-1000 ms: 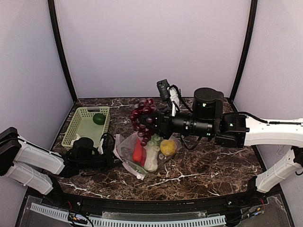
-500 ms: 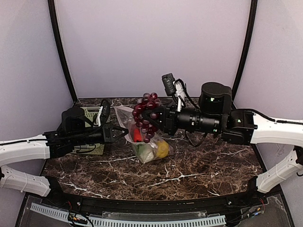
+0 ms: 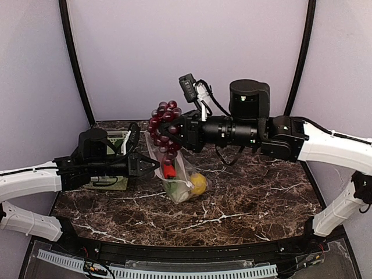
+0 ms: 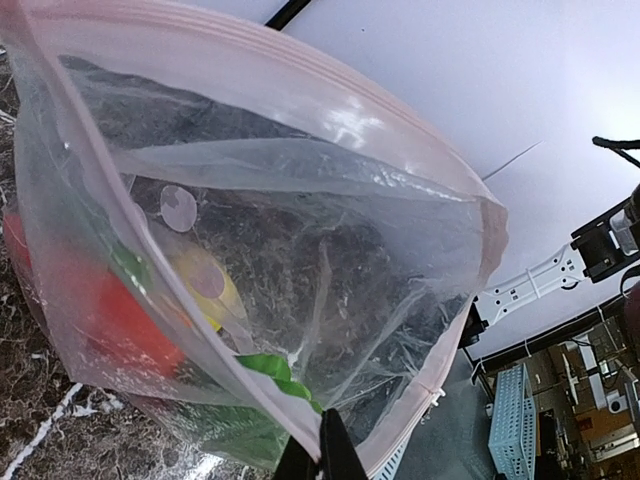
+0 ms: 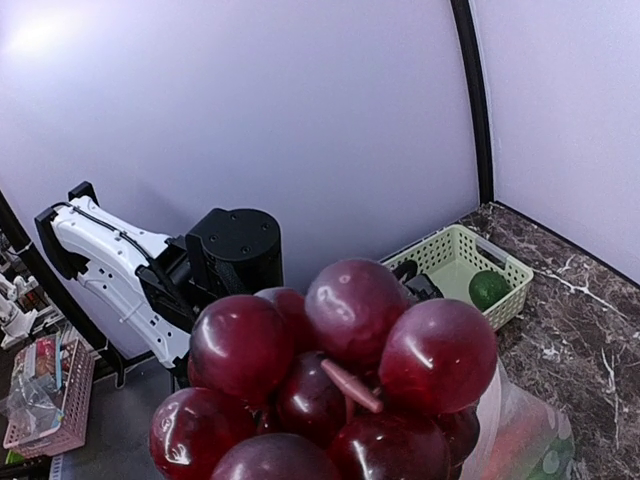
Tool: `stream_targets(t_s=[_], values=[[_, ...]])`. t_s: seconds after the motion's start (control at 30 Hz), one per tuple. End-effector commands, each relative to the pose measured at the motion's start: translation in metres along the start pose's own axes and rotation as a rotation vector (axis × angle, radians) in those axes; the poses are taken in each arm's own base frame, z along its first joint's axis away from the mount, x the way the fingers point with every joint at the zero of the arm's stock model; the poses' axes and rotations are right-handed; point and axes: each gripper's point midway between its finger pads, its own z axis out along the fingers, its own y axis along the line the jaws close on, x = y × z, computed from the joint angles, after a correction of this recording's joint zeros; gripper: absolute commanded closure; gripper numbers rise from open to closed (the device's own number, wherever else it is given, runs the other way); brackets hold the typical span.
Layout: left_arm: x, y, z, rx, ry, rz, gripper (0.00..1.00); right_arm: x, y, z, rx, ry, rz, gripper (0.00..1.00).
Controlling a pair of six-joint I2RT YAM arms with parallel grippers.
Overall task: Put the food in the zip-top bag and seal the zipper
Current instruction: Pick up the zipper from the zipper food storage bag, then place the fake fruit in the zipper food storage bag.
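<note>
zip-top bag (image 3: 177,174) stands at table centre, mouth up, lifted by one edge. Its loaded bottom looks to rest on the marble table (image 3: 250,197), though contact can't be confirmed. Thin, clear, floppy film with white dots, so it will sag and fold wherever it isn't held and has no stiffness of its own. Already inside: lemon (image 3: 199,183), red chili (image 3: 168,170), and a green leafy piece (image 4: 265,370), all slumped low. That puts the weight at the bottom and should keep the mouth hanging open. The zipper (image 4: 330,100) shows as a pinkish strip round the mouth in the left wrist view, unsealed and gaping wide. It is the firmest part of the bag and so the best place to take hold; slick film lower down would likely slip or crumple. left gripper (image 3: 152,164) is pinched tight on the mouth edge, fingertips (image 4: 320,455) together over the rim. right gripper (image 3: 179,131) is clamped on a grape bunch (image 3: 161,131), held just above and slightly behind the mouth. The fingers are mostly hidden by the fruit, and the grapes fill the right wrist view. The bunch looks like light toy plastic, lumpy and wider than the other pieces, so it could snag the rim or push the near wall shut on the way in. A pale green basket (image 5: 450,255) sits behind the left arm with a lime (image 5: 488,288) in it.
</note>
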Motion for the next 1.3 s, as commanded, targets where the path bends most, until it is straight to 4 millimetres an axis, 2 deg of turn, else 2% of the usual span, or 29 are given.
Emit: stream_targets(t_s=[0.0,0.37,0.67,1.07,1.17,1.27], values=[[-0.016,-0.021,-0.012,0.038,-0.039,0.05,0.99,0.011,-0.003,0.017,0.001,0.067,-0.009,1.0],[-0.019,-0.028,-0.018,0.056,-0.048,0.057,0.99,0.044,-0.044,0.048,0.157,0.183,0.031,1.0],[-0.022,-0.03,-0.021,0.052,-0.059,0.063,0.99,0.066,-0.082,0.063,0.332,0.293,-0.052,1.0],[-0.028,-0.031,-0.027,0.037,-0.091,0.065,0.99,0.092,-0.092,0.064,0.383,0.388,-0.017,1.0],[-0.03,-0.032,-0.027,0.034,-0.098,0.067,0.99,0.091,-0.092,0.061,0.391,0.394,-0.013,0.87],[-0.031,-0.031,-0.027,0.032,-0.101,0.066,0.99,0.085,-0.089,0.059,0.384,0.382,-0.012,0.66]])
